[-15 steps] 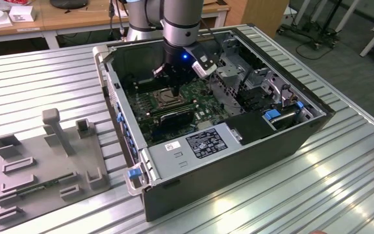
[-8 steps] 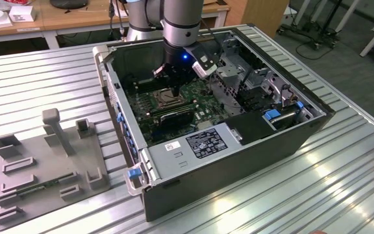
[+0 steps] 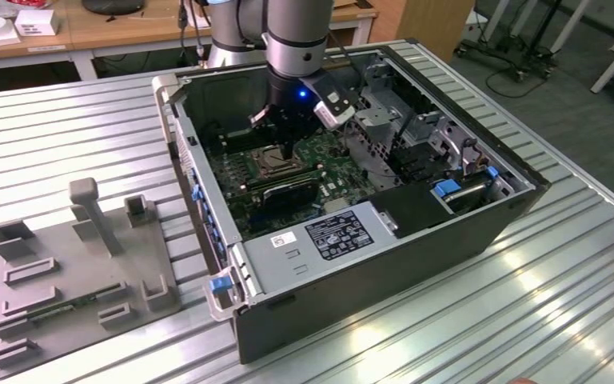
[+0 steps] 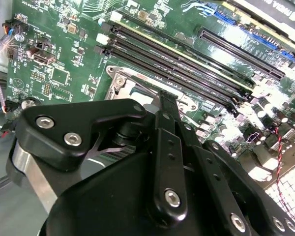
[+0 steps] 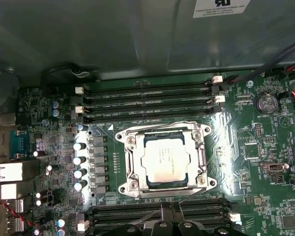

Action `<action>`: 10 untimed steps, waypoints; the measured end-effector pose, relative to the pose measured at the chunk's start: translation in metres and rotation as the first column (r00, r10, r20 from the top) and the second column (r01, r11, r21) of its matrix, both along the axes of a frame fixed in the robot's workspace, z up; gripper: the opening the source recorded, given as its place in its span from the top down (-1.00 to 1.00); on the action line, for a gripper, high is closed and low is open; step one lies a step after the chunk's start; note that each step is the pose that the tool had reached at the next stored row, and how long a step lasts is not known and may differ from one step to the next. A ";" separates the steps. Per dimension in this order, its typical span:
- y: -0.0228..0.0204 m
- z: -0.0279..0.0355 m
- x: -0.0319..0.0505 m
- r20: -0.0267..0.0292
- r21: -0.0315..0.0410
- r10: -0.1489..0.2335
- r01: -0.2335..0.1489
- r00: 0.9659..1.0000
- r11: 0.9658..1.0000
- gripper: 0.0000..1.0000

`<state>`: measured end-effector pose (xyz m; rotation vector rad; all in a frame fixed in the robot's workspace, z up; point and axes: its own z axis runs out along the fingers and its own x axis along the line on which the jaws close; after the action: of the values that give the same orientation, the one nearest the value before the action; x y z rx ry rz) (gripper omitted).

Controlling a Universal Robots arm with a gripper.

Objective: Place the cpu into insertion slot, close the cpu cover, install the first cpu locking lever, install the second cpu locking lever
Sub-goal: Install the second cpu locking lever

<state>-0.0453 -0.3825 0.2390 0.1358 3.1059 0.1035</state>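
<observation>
The cpu [image 5: 165,164], a silvery square chip, lies flat in the insertion slot [image 5: 165,139], whose dark rim shows around it. The cpu cover [image 5: 130,167], a metal frame plate, lies down over the chip's edges. Thin wire levers [image 5: 194,195] run out from the socket's near side toward my gripper [image 5: 171,212]. The gripper's black fingers stand close together, shut, with nothing seen between them. In the exterior view the gripper [image 3: 282,154] hangs just above the socket [image 3: 277,166] inside the open computer case. In the second wrist view the gripper [image 4: 167,98] reaches over the socket's metal frame [image 4: 125,81].
Long black memory slots [image 5: 147,101] flank the socket on the green motherboard [image 5: 265,157]. The case walls [image 3: 392,264], drive cage [image 3: 414,132] and cables [image 3: 392,160] crowd the arm. A grey fixture plate [image 3: 73,272] lies on the ribbed metal table [image 3: 499,320] at the exterior view's left.
</observation>
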 end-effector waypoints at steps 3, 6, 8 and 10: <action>-0.0001 -0.0001 -0.0008 0.000 0.000 0.000 0.000 1.000 1.000 0.79; -0.0001 -0.0006 -0.0017 0.000 0.000 0.000 0.000 1.000 1.000 0.79; -0.0001 -0.0012 -0.0023 0.000 0.000 0.000 0.000 1.000 1.000 0.79; -0.0001 -0.0020 -0.0026 0.000 0.000 0.000 0.000 1.000 1.000 0.79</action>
<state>-0.0479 -0.3826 0.2371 0.1356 3.1058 0.1033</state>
